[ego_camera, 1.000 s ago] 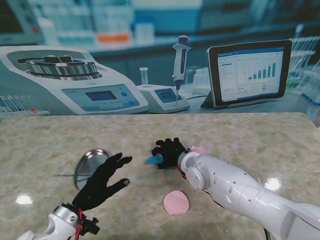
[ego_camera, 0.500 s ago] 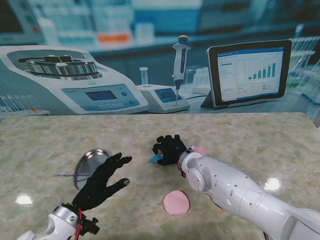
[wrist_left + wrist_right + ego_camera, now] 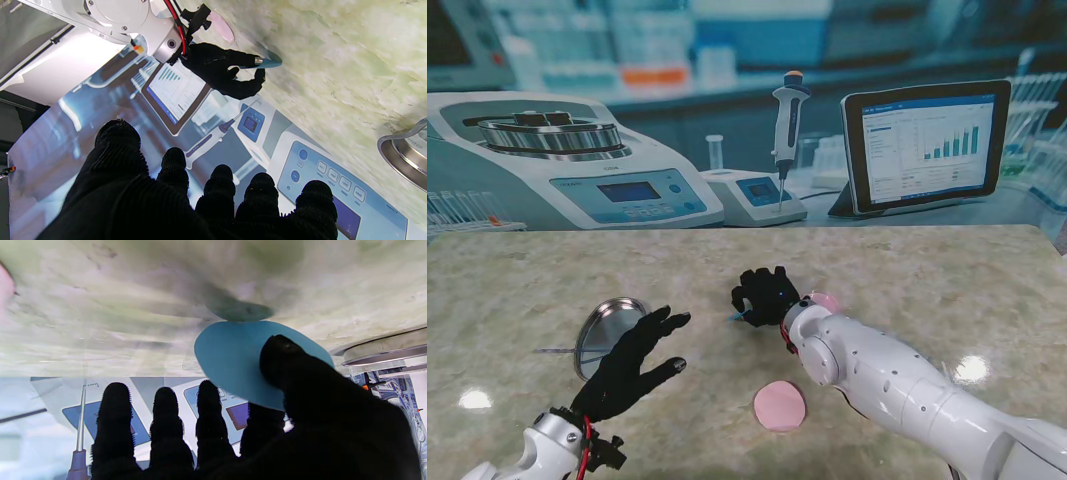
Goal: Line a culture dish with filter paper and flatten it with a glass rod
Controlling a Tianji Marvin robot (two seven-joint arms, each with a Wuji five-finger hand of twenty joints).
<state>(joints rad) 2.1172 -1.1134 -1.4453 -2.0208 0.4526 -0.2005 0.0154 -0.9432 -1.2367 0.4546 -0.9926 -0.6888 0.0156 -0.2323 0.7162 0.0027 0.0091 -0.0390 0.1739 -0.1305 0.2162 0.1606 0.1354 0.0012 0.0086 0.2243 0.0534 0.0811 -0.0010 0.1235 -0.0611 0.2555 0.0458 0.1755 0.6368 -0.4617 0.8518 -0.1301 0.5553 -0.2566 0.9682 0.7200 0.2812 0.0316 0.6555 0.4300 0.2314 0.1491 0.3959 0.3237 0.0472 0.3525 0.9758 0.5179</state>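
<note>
one dish (image 3: 607, 330), one rod (image 3: 557, 351), three paper discs and two hands are in sight. at the left of the stand view the metal dish lies on the marble table (image 3: 947, 280), with the thin glass rod showing as a faint line at its 8 o'clock, partly hidden by the left hand (image 3: 632, 362). that hand hovers at the dish's 5 o'clock, fingers spread apart and holding nothing; in its wrist view the fingertips (image 3: 220, 176) are splayed with only air between them. going right, a pink disc (image 3: 780, 405) lies flat on the table at the left hand's 3 o'clock, close against the white right forearm (image 3: 897, 385), which covers the table beyond it. the right hand (image 3: 767, 296) sits near the table's middle, at the pink disc's 12 o'clock, pinching the blue paper (image 3: 240, 363) between thumb and forefinger; from the stand only a sliver of blue shows at the hand's 9 o'clock, well apart from the dish. its other three fingers are curled like the forefinger. in the right wrist view the paper is held off the table, a dark shadow on the marble under it. a second pink disc (image 3: 826, 300) peeks out at the right hand's 3 o'clock, mostly hidden by the wrist. beyond the table stands a printed lab backdrop (image 3: 627, 150) with a centrifuge, pipette and tablet.
</note>
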